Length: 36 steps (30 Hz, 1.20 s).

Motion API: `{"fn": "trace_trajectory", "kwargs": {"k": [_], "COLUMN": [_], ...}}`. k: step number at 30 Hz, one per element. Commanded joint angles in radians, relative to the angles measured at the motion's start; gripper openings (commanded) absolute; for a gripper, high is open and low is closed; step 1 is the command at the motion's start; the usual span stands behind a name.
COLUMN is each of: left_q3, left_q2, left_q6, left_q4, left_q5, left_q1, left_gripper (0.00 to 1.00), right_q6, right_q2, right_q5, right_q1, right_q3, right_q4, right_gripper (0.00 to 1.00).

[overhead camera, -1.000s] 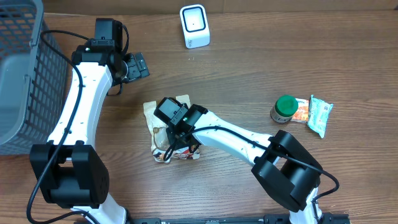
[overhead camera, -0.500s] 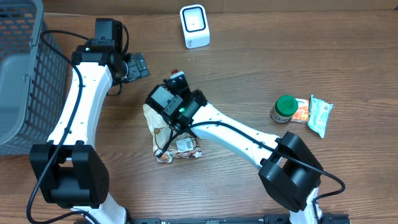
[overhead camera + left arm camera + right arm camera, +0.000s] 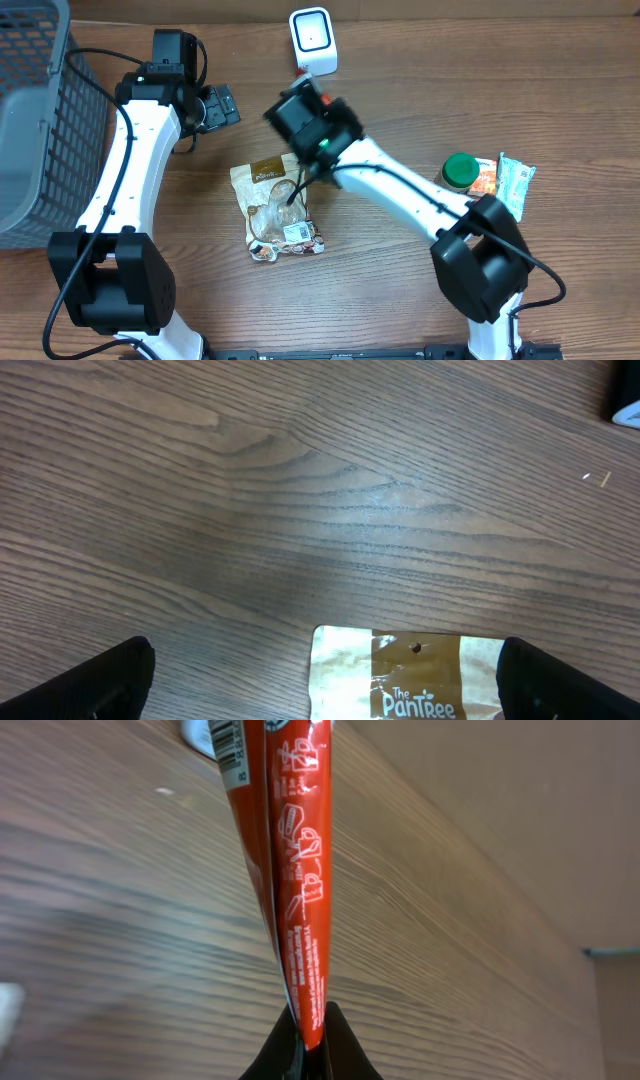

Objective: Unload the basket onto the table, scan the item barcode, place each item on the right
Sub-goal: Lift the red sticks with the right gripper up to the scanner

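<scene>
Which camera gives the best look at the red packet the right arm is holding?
Right wrist: the red packet runs down the middle of the frame, barcode showing. Overhead catches only a red sliver; left wrist misses it.

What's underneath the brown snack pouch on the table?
Only the wooden table shows around the brown snack pouch, which lies flat. Anything beneath it is covered and cannot be seen.

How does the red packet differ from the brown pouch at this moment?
The red packet is pinched edge-on in the right end effector; the brown pouch lies flat on the table, untouched. The red packet looks narrow, the brown pouch broader. Both are printed packets.
</scene>
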Motion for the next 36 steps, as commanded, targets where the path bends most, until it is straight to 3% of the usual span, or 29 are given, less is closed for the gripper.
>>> {"fn": "trace_trajectory", "kwargs": {"k": [1, 8, 13, 20, 30, 36], "left_q3": [0.018, 0.018, 0.018, 0.018, 0.018, 0.018], "left_q2": [-0.017, -0.017, -0.017, -0.017, -0.017, -0.017], "left_q6": [-0.007, -0.007, -0.006, -0.007, -0.007, -0.007], "left_q4": [0.002, 0.002, 0.002, 0.002, 0.002, 0.002], "left_q5": [0.005, 0.005, 0.005, 0.005, 0.005, 0.005], "left_q1": [-0.002, -0.002, -0.002, -0.002, -0.002, -0.002], "left_gripper": [1.00, 1.00, 1.00, 1.00, 1.00, 1.00], "right_q6": [-0.019, -0.021, -0.134, -0.521, -1.164, -1.189], "right_q2": [-0.038, -0.038, -0.038, -0.036, -0.006, 0.069], "right_q5": [-0.089, -0.087, -0.084, 0.011, 0.094, 0.074], "right_q1": [-0.028, -0.033, -0.055, -0.096, -0.111, -0.158], "right_q3": [0.023, 0.023, 0.023, 0.023, 0.023, 0.024], "right_q4": [-0.005, 0.007, 0.027, 0.195, 0.774, 0.912], "right_gripper": [0.04, 0.04, 0.04, 0.04, 0.04, 0.04]}}
